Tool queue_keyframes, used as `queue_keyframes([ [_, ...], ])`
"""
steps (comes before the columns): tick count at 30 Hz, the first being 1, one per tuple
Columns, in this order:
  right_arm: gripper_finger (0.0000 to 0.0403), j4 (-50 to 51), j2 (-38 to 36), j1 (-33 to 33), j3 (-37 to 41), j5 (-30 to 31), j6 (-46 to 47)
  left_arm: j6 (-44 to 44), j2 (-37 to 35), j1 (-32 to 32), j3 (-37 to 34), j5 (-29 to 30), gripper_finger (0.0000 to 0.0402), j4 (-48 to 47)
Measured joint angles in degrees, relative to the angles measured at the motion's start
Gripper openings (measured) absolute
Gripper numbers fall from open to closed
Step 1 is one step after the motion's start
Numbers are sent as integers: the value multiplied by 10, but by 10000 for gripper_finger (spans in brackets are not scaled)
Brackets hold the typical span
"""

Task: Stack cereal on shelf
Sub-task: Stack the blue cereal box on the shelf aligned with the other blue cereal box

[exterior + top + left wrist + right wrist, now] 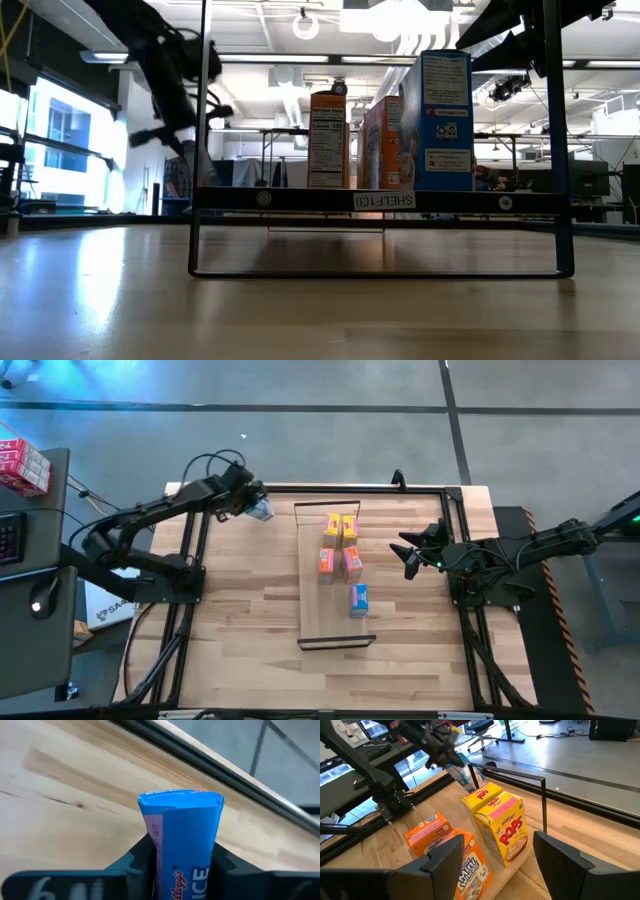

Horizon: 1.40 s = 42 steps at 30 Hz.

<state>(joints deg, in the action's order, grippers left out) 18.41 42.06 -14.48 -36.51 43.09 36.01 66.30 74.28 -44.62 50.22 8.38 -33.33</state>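
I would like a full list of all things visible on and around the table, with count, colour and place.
Yellow cereal boxes: two, yellow, far end of the shelf.
Orange-pink cereal boxes: two, mid-shelf.
Blue cereal box on shelf: one, toward the near end.
Held blue cereal box: one, at the table's far-left corner.
Shelf: one, light wood, table centre.
Red-and-white boxes: red-white, side desk, count unclear.
Left tool: shut on the held blue cereal box.
Right tool: open, right of the shelf.
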Motion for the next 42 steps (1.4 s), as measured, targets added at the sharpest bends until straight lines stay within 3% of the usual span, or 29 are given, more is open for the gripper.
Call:
queue_keyframes([
  [5, 236, 0, 0, 0, 0, 0, 0, -88, -98, 7, 0, -39, 88, -96],
  [9, 236, 0, 0, 0, 0, 0, 0, -68, -170, 82, 0, -86, 92, -193],
  [16, 236, 0, 0, 0, 0, 1, 0, 153, -241, 362, 0, -101, 93, -181],
  [20, 236, 0, 0, 0, 0, 2, 0, 282, -224, 530, 0, -43, 93, -119],
  [24, 236, 0, 8, 0, 0, 4, 1, 342, -171, 641, 0, 0, 93, -30],
  [29, 236, -1, 26, 0, 0, 4, 2, 336, -101, 666, 0, 29, 93, 46],
  [36, 236, -17, 51, 0, 0, -7, 14, 309, -43, 651, 0, 86, 92, 76],
  [42, 236, -34, 46, 0, 0, -10, 13, 285, -8, 655, 0, 98, 93, 110],
])
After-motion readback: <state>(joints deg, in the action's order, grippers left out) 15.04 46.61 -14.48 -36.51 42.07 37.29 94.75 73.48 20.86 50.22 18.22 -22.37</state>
